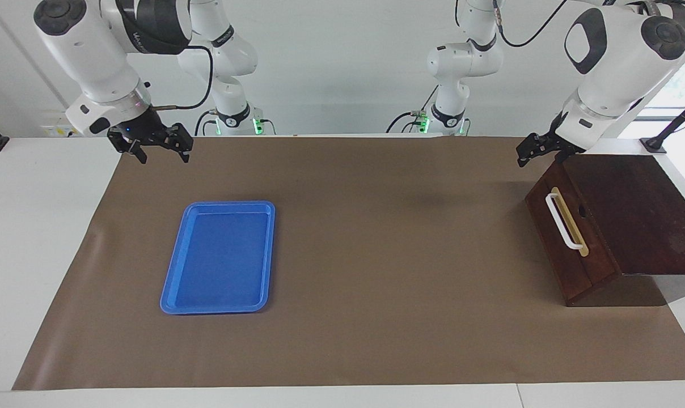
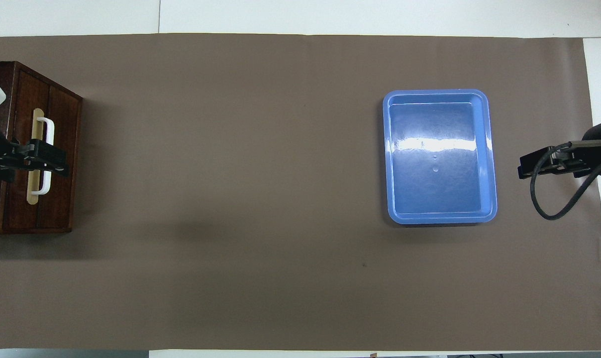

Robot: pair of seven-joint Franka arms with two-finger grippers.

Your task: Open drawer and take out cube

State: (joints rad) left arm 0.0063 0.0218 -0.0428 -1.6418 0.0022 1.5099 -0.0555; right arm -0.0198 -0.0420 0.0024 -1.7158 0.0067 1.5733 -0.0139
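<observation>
The drawer (image 1: 558, 249) is closed in its dark wooden box (image 1: 637, 215) at the left arm's end of the table. Its white bar handle (image 1: 563, 222) faces the middle of the table. The drawer (image 2: 61, 199) and its handle (image 2: 48, 128) also show in the overhead view. My left gripper (image 1: 528, 154) is open and empty in the air by the box's upper corner nearer the robots, not touching the handle. In the overhead view the left gripper (image 2: 44, 161) covers the handle's middle. My right gripper (image 1: 162, 153) waits open and empty above the mat's edge. The cube is hidden.
A flat blue plastic tray (image 1: 172, 294) lies empty on the brown mat (image 1: 376, 255) toward the right arm's end of the table; it also shows in the overhead view (image 2: 490, 149). The right gripper (image 2: 529, 169) hangs beside it with a looping black cable.
</observation>
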